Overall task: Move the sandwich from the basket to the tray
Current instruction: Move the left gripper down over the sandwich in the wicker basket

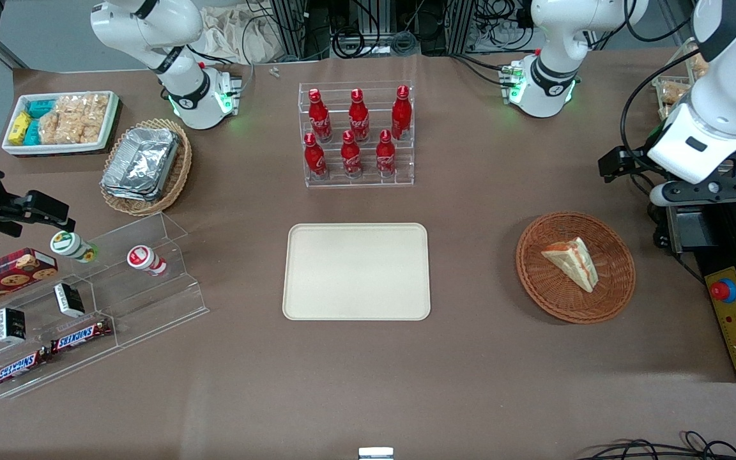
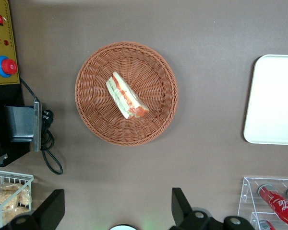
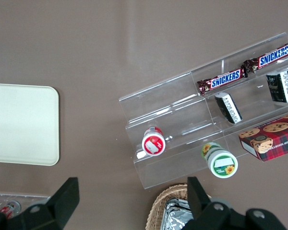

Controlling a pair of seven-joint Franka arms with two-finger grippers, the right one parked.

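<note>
The sandwich [image 1: 572,262] [image 2: 126,96], a pale bread wedge with red-orange and green filling along its edge, lies in the round reddish-brown wicker basket [image 1: 534,284] [image 2: 96,122]. The cream tray [image 1: 355,271] [image 2: 273,105] lies flat and bare beside the basket, toward the parked arm's end. My gripper [image 2: 117,211] [image 1: 710,188] hangs high over the table at the working arm's end, off to the side of the basket and farther from the front camera than it. It is open, its fingers [image 2: 182,208] wide apart with nothing between them.
An acrylic rack of red cola bottles [image 1: 355,137] stands farther back than the tray. A yellow control box with a red button [image 1: 735,319] [image 2: 2,43] lies beside the basket. A foil-container basket [image 1: 144,166], a white snack box [image 1: 61,121] and an acrylic snack shelf [image 1: 87,300] sit toward the parked arm's end.
</note>
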